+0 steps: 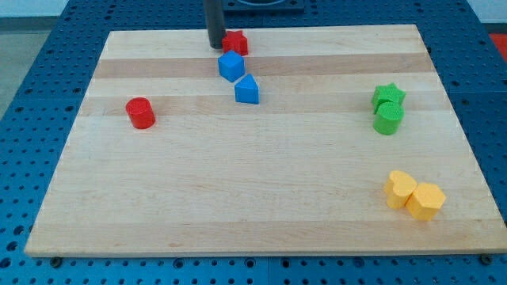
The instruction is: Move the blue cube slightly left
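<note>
The blue cube [231,66] lies near the view's top, a little left of centre, on the wooden board [261,198]. My tip [215,47] stands just above and to the left of it, a small gap apart. A red star-shaped block [235,42] sits right beside my tip, on its right. A blue block with a pointed top [246,89] lies just below and right of the cube.
A red cylinder [141,112] lies at the left. A green star [389,96] and a green cylinder [388,119] touch at the right. Two yellow blocks [400,189] [425,201] sit together at the bottom right.
</note>
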Controlling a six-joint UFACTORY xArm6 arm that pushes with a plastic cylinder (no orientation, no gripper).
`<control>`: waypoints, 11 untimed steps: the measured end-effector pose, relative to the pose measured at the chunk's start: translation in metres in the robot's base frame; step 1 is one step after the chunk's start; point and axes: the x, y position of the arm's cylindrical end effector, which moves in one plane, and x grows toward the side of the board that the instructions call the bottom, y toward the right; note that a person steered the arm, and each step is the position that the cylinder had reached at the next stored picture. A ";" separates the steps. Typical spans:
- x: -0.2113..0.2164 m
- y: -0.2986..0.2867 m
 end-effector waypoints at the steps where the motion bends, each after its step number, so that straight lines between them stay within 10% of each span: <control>1: 0.000 0.026; 4: 0.000 0.069; 11: 0.031 -0.031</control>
